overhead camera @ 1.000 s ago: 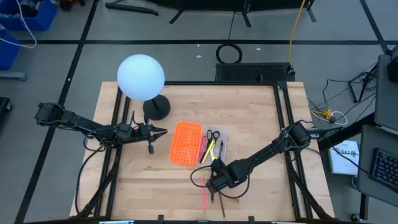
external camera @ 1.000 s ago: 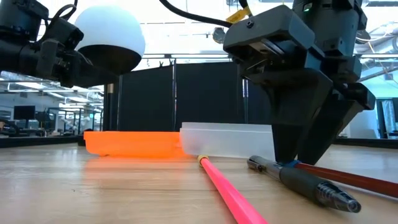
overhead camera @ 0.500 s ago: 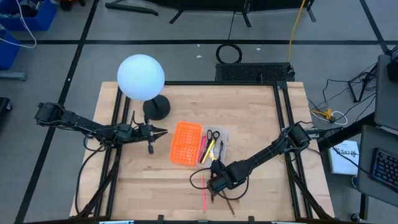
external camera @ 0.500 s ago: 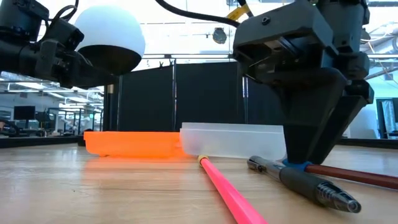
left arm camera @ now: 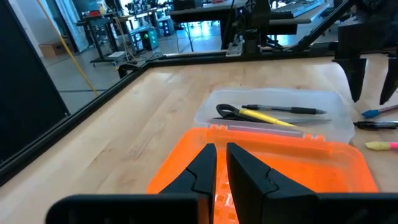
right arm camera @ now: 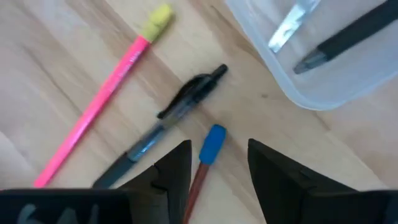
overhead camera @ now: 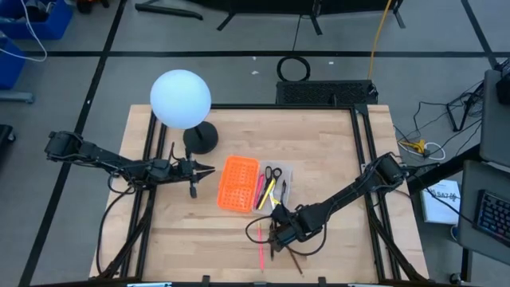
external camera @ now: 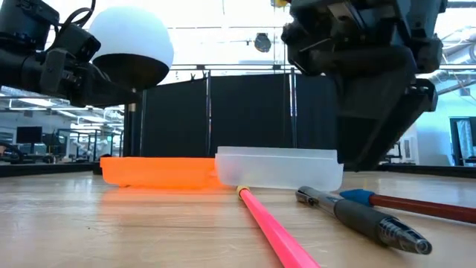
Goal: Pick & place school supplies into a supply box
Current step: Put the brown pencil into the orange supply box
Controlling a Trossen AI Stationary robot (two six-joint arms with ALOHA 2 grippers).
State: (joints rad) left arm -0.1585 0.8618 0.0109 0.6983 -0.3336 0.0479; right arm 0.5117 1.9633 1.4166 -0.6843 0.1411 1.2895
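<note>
The supply box lies open at mid-table, its orange half (overhead camera: 238,182) beside the clear tray (overhead camera: 275,185). In the tray lie scissors (left arm camera: 227,112), a yellow pencil (left arm camera: 267,117) and a black pen (left arm camera: 286,109). On the wood near the tray lie a pink pencil (right arm camera: 99,106), a black pen (right arm camera: 168,118) and a brown pencil with a blue eraser (right arm camera: 211,146). My right gripper (right arm camera: 217,155) hangs open just above the blue eraser end, a finger on each side, touching nothing. My left gripper (left arm camera: 221,163) waits shut, left of the orange half.
A white globe lamp (overhead camera: 181,99) on a black base (overhead camera: 200,139) stands at the far left. Black frame rails run along the table's left and right sides. The loose pencils and pen lie on the wood between the box and the near edge.
My right gripper has risen from the table, off the blue eraser end of the brown pencil, and now hangs above it. The pencil has swung a little on the wood. The pink pencil and the black pen have stayed put.
</note>
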